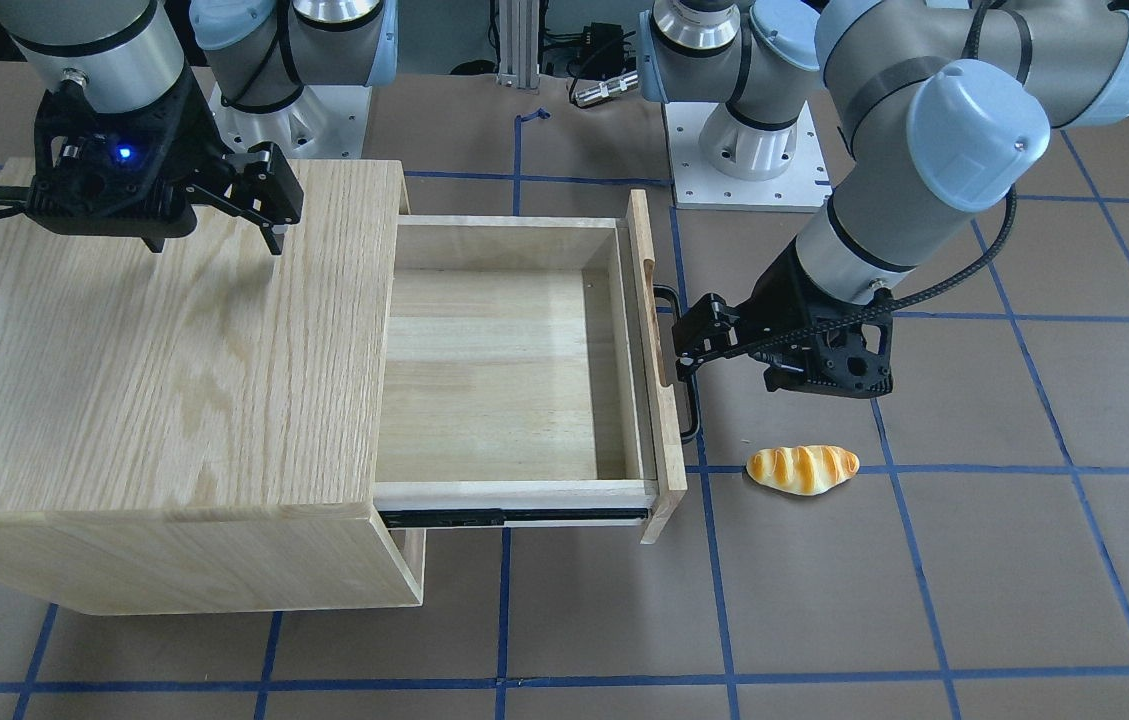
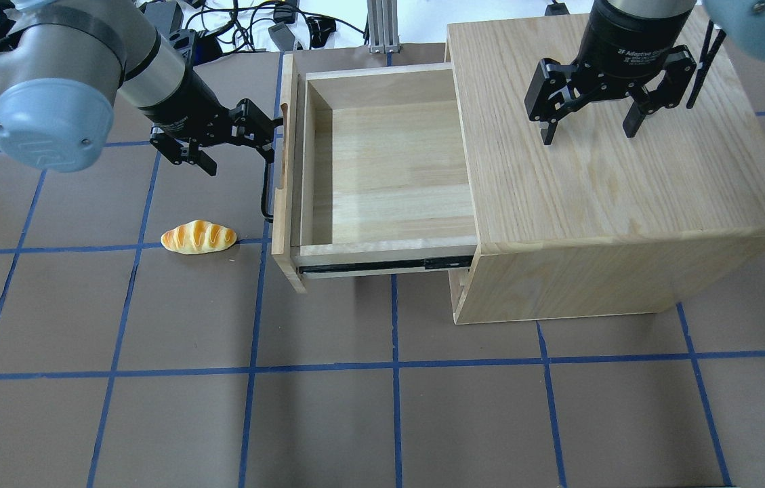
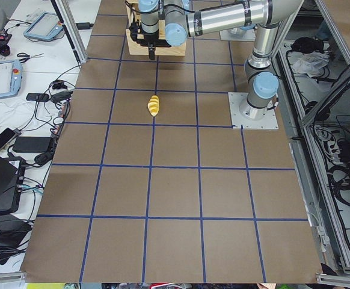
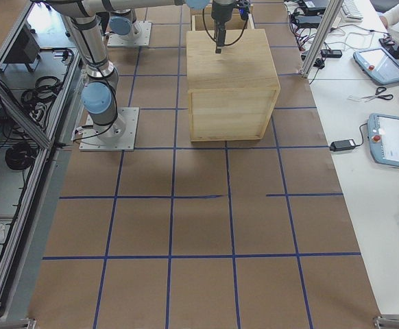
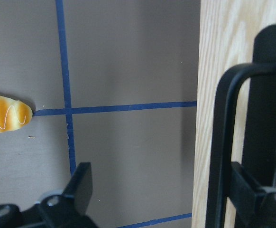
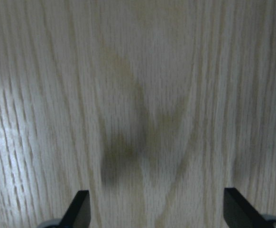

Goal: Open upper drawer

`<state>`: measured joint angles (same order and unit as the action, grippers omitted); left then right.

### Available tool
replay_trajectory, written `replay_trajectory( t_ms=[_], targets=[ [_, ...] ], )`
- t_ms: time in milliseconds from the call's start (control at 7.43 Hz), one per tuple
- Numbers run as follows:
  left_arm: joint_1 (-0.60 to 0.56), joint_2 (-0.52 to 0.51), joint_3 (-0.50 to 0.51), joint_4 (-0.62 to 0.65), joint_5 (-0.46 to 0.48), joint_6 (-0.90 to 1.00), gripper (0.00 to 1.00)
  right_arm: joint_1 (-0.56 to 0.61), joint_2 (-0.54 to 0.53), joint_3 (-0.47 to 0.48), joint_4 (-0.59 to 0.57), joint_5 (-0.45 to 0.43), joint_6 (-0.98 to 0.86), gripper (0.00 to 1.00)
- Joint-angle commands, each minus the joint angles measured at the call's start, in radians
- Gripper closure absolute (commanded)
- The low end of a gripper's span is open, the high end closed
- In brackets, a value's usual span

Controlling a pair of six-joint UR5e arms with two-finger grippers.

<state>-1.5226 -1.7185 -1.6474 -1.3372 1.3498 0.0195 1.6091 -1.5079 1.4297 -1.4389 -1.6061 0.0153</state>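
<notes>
Black against grey at the far left: reaching in with the left gripper (image 2: 240, 153), holding its jaws apart, with one finger (image 5: 249, 190) sitting just behind the long black metal bar handle (image 2: 264, 193) and the other finger (image 5: 81, 187) hanging clear over the brown table with its blue tape grid (image 2: 328, 420)

Coming next to a small golden bread roll with brown stripes (image 2: 198, 238), lying on the table near the handle's end and touching nothing

Moving right to the upper drawer, a wide shallow pale-wood tray (image 2: 389, 169), standing pulled far out of the light oak box cabinet (image 2: 606, 183), showing its pale floor and a black slide rail (image 2: 382, 266) along one side

Ending at the right with the right gripper (image 2: 589, 132), hovering just above the cabinet's top, jaws apart and gripping nothing
</notes>
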Motion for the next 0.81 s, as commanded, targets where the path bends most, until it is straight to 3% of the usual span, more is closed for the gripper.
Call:
replay_trajectory(
  t_ms=[0,404,673],
  targets=[
    [0.009,0.037,0.024,-0.061,0.075,0.002,0.0,0.0,0.0,0.0,0.0,0.0,0.0,0.0],
    [-0.002,0.137,0.075,-0.212,0.118,-0.062,0.0,0.0,0.0,0.0,0.0,0.0,0.0,0.0],
    [-0.033,0.172,0.077,-0.212,0.184,-0.064,0.0,0.0,0.0,0.0,0.0,0.0,0.0,0.0]
  ],
)
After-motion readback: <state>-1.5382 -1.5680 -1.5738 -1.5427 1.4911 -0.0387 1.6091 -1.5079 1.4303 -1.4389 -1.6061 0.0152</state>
